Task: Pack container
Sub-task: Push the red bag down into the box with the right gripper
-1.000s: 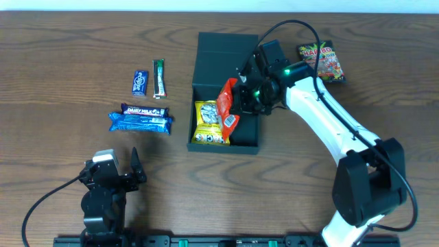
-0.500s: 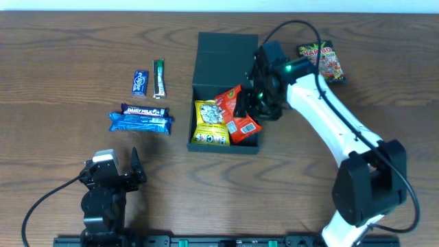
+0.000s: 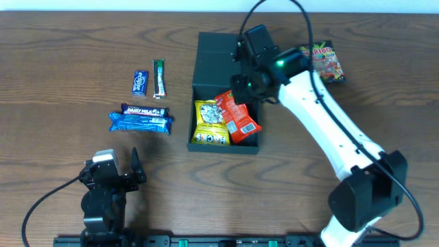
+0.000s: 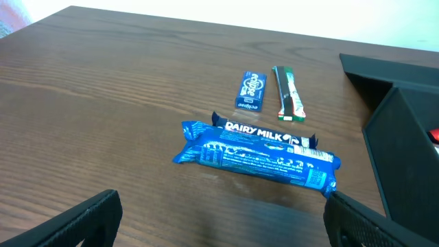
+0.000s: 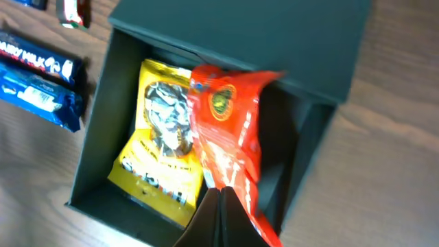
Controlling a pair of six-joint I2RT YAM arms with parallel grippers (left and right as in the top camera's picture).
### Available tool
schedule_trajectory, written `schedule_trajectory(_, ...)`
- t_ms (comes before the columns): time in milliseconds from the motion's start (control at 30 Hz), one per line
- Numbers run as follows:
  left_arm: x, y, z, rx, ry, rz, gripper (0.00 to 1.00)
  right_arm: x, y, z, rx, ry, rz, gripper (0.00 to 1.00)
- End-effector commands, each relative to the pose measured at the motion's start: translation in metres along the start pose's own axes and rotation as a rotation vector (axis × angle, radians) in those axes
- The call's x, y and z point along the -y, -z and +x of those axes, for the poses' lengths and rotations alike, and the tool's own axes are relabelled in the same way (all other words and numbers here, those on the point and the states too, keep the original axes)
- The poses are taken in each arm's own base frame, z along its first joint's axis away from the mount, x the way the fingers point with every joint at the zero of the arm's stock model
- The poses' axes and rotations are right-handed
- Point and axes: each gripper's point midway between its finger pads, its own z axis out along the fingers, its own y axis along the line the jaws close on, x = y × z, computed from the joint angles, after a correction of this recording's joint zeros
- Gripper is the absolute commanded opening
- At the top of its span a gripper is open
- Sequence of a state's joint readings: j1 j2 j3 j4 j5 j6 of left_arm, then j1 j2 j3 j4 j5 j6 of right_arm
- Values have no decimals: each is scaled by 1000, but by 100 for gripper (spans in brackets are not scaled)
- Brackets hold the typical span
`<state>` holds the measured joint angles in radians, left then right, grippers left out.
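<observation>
From overhead, the container (image 3: 226,146) sat in the middle of the wooden surface (image 3: 55,68), its flap lid thrown open on the far side. Inside it, a yellow packet (image 3: 210,123) lay along the left half and a red packet (image 3: 237,116) lay slanted beside it, overlapping its right edge. The right pincer (image 3: 243,84) hung over the back of the box, its fingers too dark to read. A Haribo bag (image 3: 325,60) beyond the arm was partly covered by it. Left of the box lay a Dairy Milk bar (image 3: 144,110), a blue packet (image 3: 139,123), a small Eclipse pack (image 3: 140,82) and a green stick (image 3: 159,78). The left pincer (image 3: 116,173) rested near the front edge.

The left wrist view showed the left pincer's fingers spread wide, with nothing between them. The blue packet hid only the near edge of the Dairy Milk bar, and the container was cut off at the right edge.

In the right wrist view, the right pincer's fingers met at a thin seam, gripping nothing. They covered the red packet's lower end. The picture was blurred, so the print on both packets was unreadable.
</observation>
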<state>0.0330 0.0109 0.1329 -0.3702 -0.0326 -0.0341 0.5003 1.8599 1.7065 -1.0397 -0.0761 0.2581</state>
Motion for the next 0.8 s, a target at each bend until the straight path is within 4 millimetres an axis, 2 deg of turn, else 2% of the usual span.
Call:
schedule_trajectory(0,-2,-3,9,-21,14,-7,95,11,-28,2,-34,44,60,1)
schedule_trajectory(133,-2,-3,9,-21,14,-7,95,14,-53,1,-56,56,73,1)
schedule_trajectory(333,-2,-3,9,-21,14,-7,95,32,-95,18,-153,53,150,1)
schedule_trajectory(433,-2,-3,9,-21,14,-7,95,46,-104,23,-175,46,227,1)
schedule_trajectory(633,-2,-3,9,-21,14,-7,95,49,-108,29,-201,46,238,1)
schedule_trajectory(767,-2,-3,9,-21,14,-7,95,52,-115,41,-250,23,252,1)
